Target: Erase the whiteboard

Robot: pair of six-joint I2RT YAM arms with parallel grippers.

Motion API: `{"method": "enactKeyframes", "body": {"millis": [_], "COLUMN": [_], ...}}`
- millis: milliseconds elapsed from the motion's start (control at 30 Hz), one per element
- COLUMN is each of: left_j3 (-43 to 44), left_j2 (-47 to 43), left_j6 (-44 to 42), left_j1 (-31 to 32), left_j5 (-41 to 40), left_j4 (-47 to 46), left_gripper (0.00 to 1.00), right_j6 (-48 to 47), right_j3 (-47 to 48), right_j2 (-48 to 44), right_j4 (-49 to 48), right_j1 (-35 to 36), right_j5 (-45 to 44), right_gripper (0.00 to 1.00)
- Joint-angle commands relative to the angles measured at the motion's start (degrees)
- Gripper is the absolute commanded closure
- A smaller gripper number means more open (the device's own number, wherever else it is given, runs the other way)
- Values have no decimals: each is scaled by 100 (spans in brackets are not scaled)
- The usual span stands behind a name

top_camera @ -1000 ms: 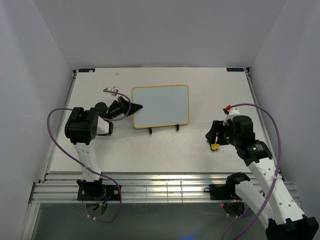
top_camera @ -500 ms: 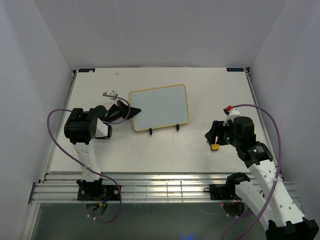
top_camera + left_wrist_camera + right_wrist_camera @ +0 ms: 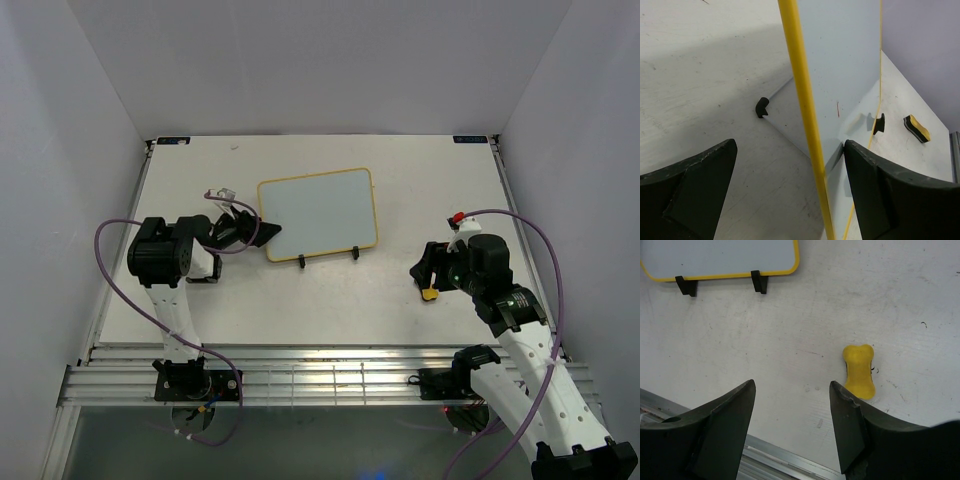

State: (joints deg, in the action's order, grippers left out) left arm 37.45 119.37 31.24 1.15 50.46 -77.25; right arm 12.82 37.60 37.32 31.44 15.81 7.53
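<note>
A white table (image 3: pixel 330 300) sits inside a plain white-walled enclosure, with an aluminium rail along its near edge. From above, the whiteboard (image 3: pixel 318 213) stands near the table's centre, a little toward 12 o'clock, propped on a pale grey wire easel stand (image 3: pixel 300 262) whose two feet stick out below its lower frame. Its face looks blank there. The left gripper (image 3: pixel 262 232) is at the board's 8 o'clock corner. The left wrist view shows what the overhead cannot: the jaws are spread wide, and the board's thin yellow frame (image 3: pixel 805 100) runs edge-on between the two dark fingers (image 3: pixel 695 180). Whether either finger touches the frame cannot be told. That view also catches a tiny red mark (image 3: pixel 838 109) on the board's pale face, and the bone-shaped eraser (image 3: pixel 916 128) far off at 3 o'clock. The right gripper (image 3: pixel 428 275) hangs well apart from the board, at about its 4 o'clock, with the yellow eraser just below its tips in the overhead. The right wrist view makes the gap plain. Its jaws are spread with nothing between them, and the eraser lies flat on the table at 3 o'clock beside the right-hand finger (image 3: pixel 850 430), outside the jaws. The board's lower edge and the two easel feet show at 11 o'clock.
</note>
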Motion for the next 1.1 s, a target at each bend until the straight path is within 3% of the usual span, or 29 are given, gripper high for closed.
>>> {"method": "enactKeyframes", "body": {"millis": [0, 167, 300, 333, 467, 633, 867, 1067], "left_j3": [87, -343, -774, -1001, -1633, -1733, -1118, 787], "left_j2": [-195, -739, -1458, -1617, -2592, -4277, -6071, -6787], "left_j6": [-119, 47, 321, 382, 602, 462, 259, 331], "left_j1": [-1, -62, -97, -97, -97, -97, -97, -97], "left_j5": [-88, -1027, -1756, -1906, -2820, -3629, -4095, -4455], "left_j4": [-1644, -1547, -1547, -1530, -1171, 884, 3652, 8263], "left_gripper": [2, 2, 2, 2, 2, 2, 2, 2], "right_j6": [-122, -122, -131, -122, -113, -122, -113, -43], "right_j3": [-8, -16, 45, 71, 168, 239, 203, 274], "right_j2": [-58, -41, -84, -137, -243, -190, -173, -181], "right_j4": [-217, -252, -191, -174, -191, -182, -217, -165], "right_j1": [-8, -17, -8, -8, -8, -8, -8, -8], "right_j5": [73, 108, -102, -224, -252, -234, -261, -340], "right_gripper": [33, 33, 4, 9, 10, 10, 10, 10]}}
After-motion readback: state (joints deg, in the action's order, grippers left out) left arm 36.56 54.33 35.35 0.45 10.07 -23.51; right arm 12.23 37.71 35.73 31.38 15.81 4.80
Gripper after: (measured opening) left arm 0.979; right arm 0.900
